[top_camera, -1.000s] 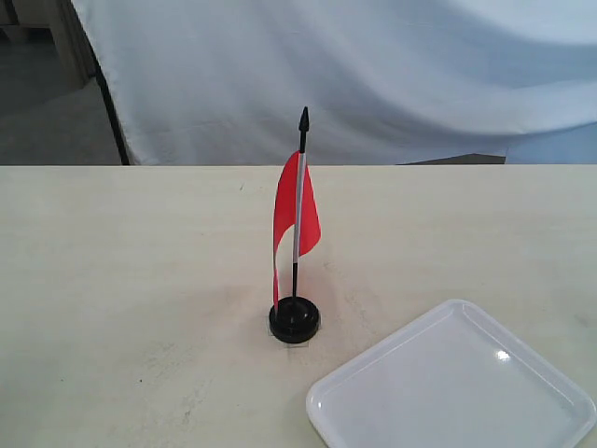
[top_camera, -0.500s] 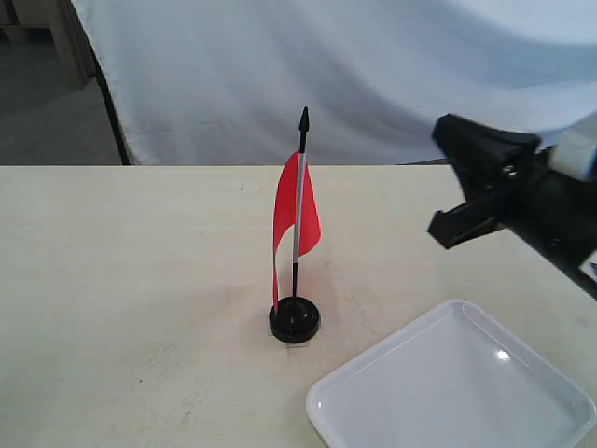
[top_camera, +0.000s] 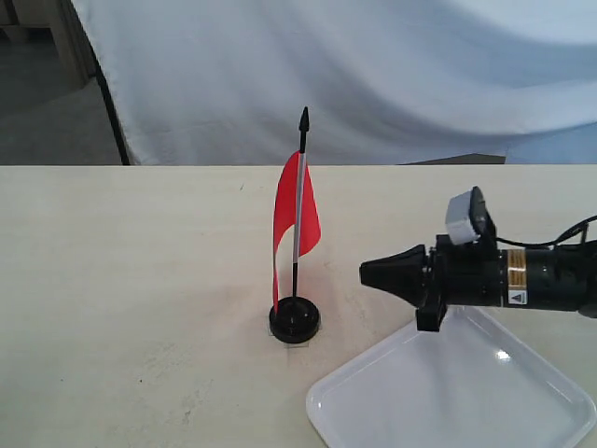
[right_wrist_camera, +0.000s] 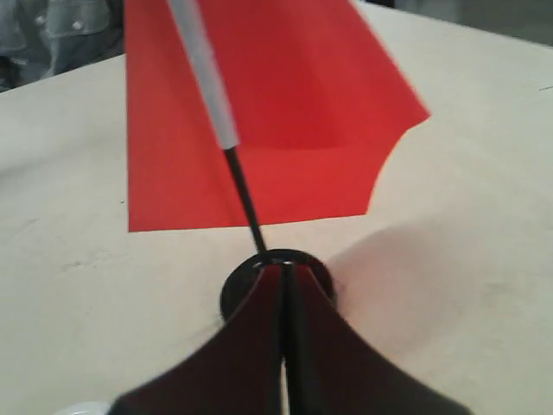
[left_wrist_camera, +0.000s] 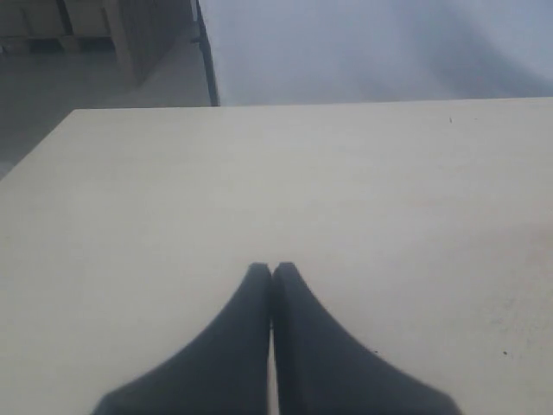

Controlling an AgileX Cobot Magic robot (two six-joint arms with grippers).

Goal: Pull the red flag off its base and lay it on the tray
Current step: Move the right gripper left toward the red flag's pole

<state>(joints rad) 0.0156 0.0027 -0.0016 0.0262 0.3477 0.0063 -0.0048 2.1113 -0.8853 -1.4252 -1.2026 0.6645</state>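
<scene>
The red flag (top_camera: 295, 213) stands upright in its round black base (top_camera: 295, 320) near the middle of the table; its black-and-white stick ends in a pointed black tip. In the right wrist view the flag (right_wrist_camera: 259, 112) and base (right_wrist_camera: 238, 285) lie straight ahead. My right gripper (top_camera: 364, 273) (right_wrist_camera: 284, 270) is shut and empty, level with the lower stick, a short way right of it. The white tray (top_camera: 452, 387) lies at the front right, under the right arm. Over bare table, my left gripper (left_wrist_camera: 271, 270) is shut with nothing in it; the exterior view does not show it.
A white cloth (top_camera: 354, 75) hangs behind the table's far edge. A dark post (top_camera: 110, 103) stands at the back left. The pale wooden table (top_camera: 121, 280) stretches wide to the left of the flag.
The right arm came into view from the right, then dropped and swung level, its tip now pointing at the flag's stick. Its jaws are still shut.
</scene>
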